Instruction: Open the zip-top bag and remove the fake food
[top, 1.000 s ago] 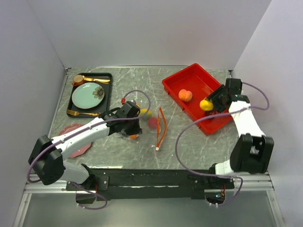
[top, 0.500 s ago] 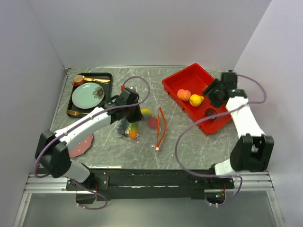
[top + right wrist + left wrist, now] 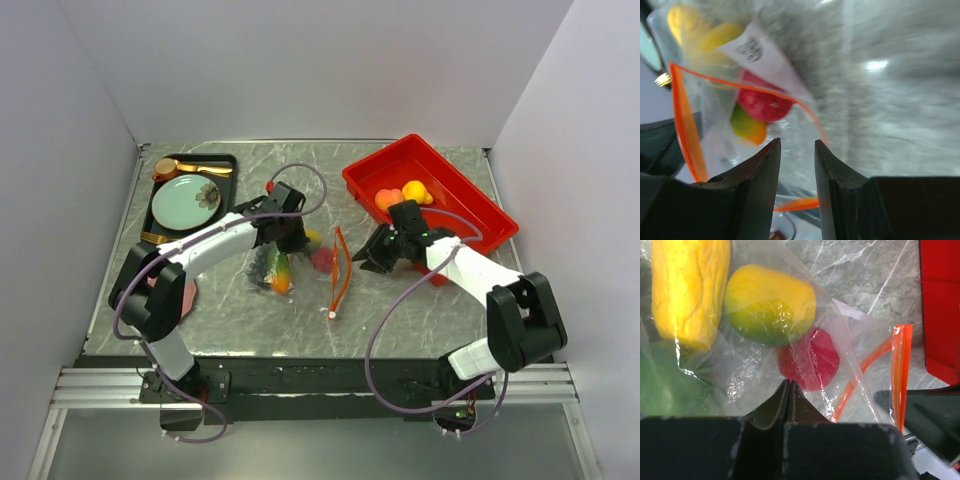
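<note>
The zip-top bag [image 3: 300, 262] lies mid-table, its orange zip strip [image 3: 343, 262] standing open toward the right, with the white slider [image 3: 331, 314] at the near end. Fake food shows through the film: a yellow corn-like piece [image 3: 687, 290], a yellow-green fruit [image 3: 770, 302] and a red fruit [image 3: 810, 360]. My left gripper [image 3: 789, 384] is shut, its tips together on the bag's film by the red fruit. My right gripper [image 3: 796, 150] is open and empty, pointing into the bag's mouth [image 3: 682, 115]. In the red tray [image 3: 470, 190] lie a peach fruit [image 3: 388, 199] and a yellow fruit [image 3: 416, 192].
A black tray [image 3: 225, 160] at the back left holds a mint-green plate [image 3: 185, 203] and gold cutlery. A red flat piece [image 3: 165, 300] lies by the left arm's base. The red tray's near corner is close behind my right wrist.
My right gripper let the yellow fruit go in the red tray, then swung left to the bag's mouth with its jaws narrower. My left gripper shifted toward the back of the table along the bag.
</note>
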Motion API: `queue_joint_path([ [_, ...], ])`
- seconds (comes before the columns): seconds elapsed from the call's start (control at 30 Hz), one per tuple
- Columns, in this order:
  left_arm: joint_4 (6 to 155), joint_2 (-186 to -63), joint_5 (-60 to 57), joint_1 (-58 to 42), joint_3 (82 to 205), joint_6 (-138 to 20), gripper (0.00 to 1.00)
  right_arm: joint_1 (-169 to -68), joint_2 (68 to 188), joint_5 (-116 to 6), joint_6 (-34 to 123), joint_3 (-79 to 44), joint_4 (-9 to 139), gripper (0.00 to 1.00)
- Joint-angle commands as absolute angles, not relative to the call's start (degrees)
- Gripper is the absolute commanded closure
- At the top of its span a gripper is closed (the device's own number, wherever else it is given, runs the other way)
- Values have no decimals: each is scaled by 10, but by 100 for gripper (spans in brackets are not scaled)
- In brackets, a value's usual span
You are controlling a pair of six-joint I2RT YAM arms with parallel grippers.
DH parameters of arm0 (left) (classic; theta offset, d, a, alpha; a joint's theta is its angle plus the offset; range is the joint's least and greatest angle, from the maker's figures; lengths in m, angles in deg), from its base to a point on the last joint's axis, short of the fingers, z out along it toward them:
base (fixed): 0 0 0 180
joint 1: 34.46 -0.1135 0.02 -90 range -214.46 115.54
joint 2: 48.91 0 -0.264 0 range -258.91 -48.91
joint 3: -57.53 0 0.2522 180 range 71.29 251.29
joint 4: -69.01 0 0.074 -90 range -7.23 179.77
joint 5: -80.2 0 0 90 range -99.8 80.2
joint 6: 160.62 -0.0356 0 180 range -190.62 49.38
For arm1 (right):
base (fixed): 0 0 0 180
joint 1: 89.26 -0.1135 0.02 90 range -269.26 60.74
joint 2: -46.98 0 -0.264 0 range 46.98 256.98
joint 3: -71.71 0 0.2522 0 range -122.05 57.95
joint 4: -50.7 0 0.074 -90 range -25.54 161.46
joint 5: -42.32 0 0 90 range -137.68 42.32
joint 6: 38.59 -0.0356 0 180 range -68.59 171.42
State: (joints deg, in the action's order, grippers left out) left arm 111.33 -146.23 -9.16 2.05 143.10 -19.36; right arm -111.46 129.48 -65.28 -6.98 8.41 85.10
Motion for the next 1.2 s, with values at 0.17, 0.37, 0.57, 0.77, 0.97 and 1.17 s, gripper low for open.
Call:
queue_joint_path([
  [0.17, 1052, -1480, -96, 18, 1414, -191, 99, -1170, 1387, -697, -168, 39, 745, 57],
  [0.37, 1034, -1492, -93, 18, 1392, -183, 99, -1175, 1416, -689, -192, 23, 728, 35],
  [0.57, 1011, -1489, -75, 21, 1363, -174, 99, -1186, 1440, -680, -196, 3, 738, 29],
  [0.77, 992, -1488, -58, 28, 1352, -166, 99, -1196, 1461, -662, -204, -3, 747, 29],
  [0.97, 987, -1481, -55, 48, 1340, -160, 99, -1201, 1477, -637, -193, -15, 775, 30],
  [1.17, 990, -1474, -64, 52, 1329, -152, 99, -1204, 1488, -609, -173, -22, 795, 26],
])
